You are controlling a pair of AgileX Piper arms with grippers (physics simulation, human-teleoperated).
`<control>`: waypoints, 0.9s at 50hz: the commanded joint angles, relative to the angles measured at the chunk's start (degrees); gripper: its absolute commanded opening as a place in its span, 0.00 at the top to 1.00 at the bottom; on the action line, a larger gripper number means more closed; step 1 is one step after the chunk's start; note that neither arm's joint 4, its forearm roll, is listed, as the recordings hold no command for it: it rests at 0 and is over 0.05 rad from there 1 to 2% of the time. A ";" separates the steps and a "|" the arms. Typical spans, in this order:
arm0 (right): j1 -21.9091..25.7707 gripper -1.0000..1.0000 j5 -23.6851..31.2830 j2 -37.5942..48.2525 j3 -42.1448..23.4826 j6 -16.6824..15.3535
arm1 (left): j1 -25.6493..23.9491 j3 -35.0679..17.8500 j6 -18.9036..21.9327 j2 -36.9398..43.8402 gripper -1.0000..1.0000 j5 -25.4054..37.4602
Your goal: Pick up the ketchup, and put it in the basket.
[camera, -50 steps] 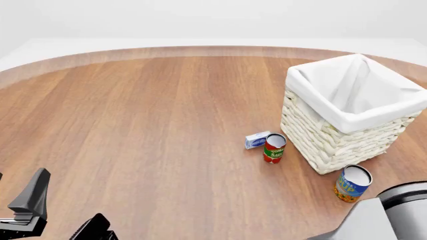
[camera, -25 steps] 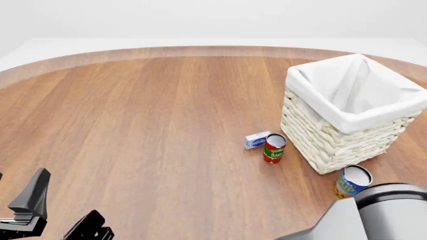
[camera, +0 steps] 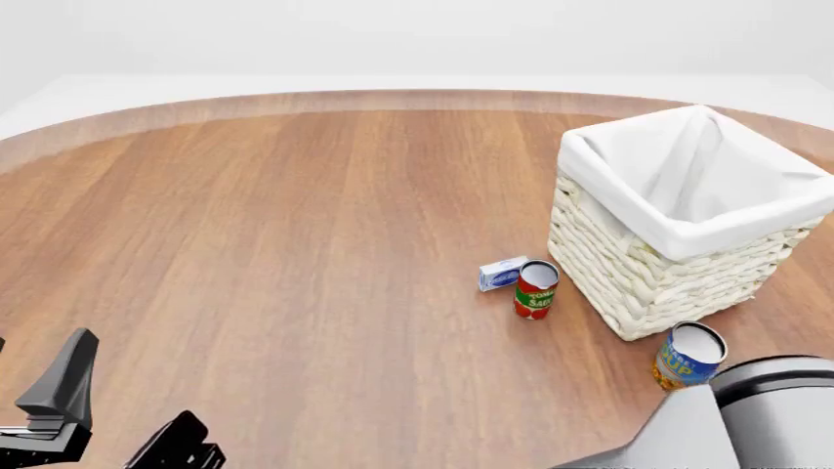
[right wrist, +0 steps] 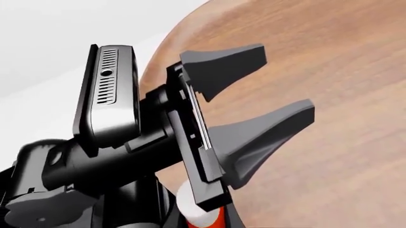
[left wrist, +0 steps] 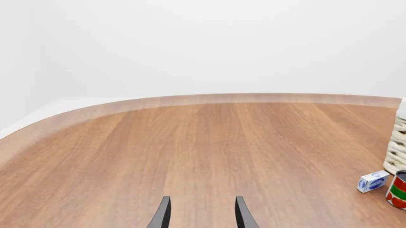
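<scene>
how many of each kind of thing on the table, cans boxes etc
cans: 2 (red can, blue can)
box: 1
basket: 1
ketchup bottle, mostly hidden: 1
total: 5

The table (camera: 287,244) is smooth, faintly sheened wood with visible grain. The basket (camera: 639,278) is rough cream wicker, lined with soft matt white cloth (folded over its rim). Both cans (camera: 534,290) (camera: 687,359) look glossy.
</scene>
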 commanded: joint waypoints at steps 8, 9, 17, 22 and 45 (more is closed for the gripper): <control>-0.91 1.00 -0.01 -2.20 1.04 0.45 | 0.00 0.00 0.00 0.00 0.00 0.00; -1.09 1.00 0.06 -2.18 0.94 0.38 | 0.00 0.00 0.00 0.00 0.00 0.00; -1.62 1.00 -0.15 -2.35 1.26 0.40 | 0.00 0.00 0.00 0.00 0.00 0.00; -2.20 1.00 -0.33 -2.30 1.48 0.46 | 0.00 0.00 0.00 0.00 0.00 0.00; -6.66 1.00 -3.73 -4.98 5.67 1.37 | 0.00 0.00 0.00 0.00 0.00 0.00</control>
